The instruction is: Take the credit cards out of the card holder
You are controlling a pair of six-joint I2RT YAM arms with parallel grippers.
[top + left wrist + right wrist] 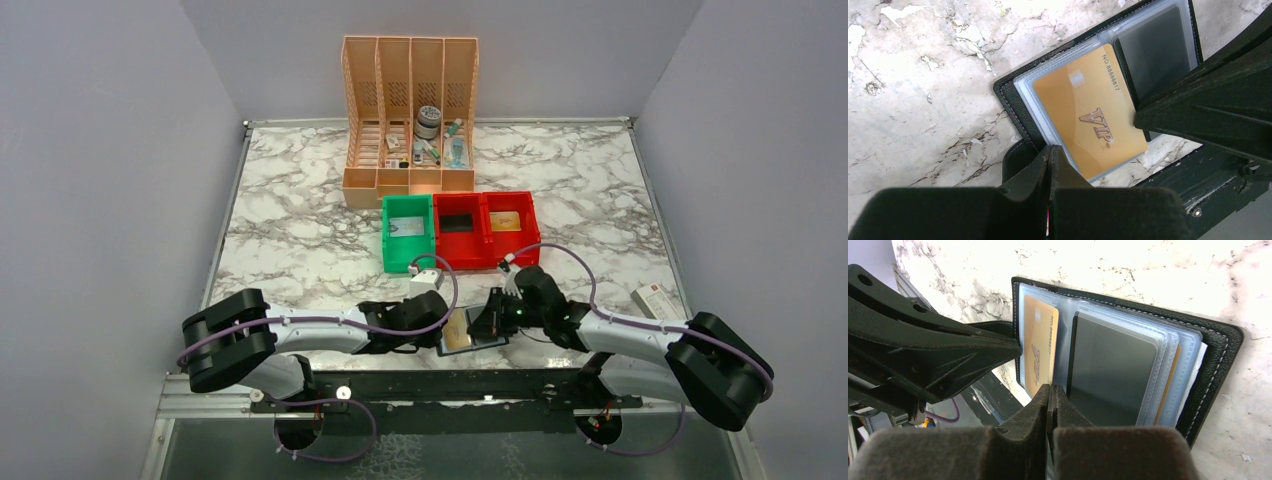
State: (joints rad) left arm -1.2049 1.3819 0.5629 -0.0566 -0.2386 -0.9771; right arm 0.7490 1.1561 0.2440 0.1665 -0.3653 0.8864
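The black card holder (490, 343) lies open at the table's near edge between both grippers. Its clear sleeves hold a tan VIP card (1088, 110) and a dark grey card (1155, 50). Both cards show in the right wrist view, the tan card (1038, 350) left of the dark grey card (1113, 375). My left gripper (1050, 150) is shut on the card holder's outer edge (1010, 95), beside its short black tab (1015, 160). My right gripper (1050, 389) is shut on the tan card's inner edge at the sleeve. Another tan card edge (1168, 385) peeks from a rear sleeve.
A green bin (408, 232) and a red double bin (485, 228) stand mid-table. A peach file organizer (410, 110) with small items stands behind them. A white box (656, 299) lies at the right edge. The black mounting rail (450, 385) runs just below the card holder.
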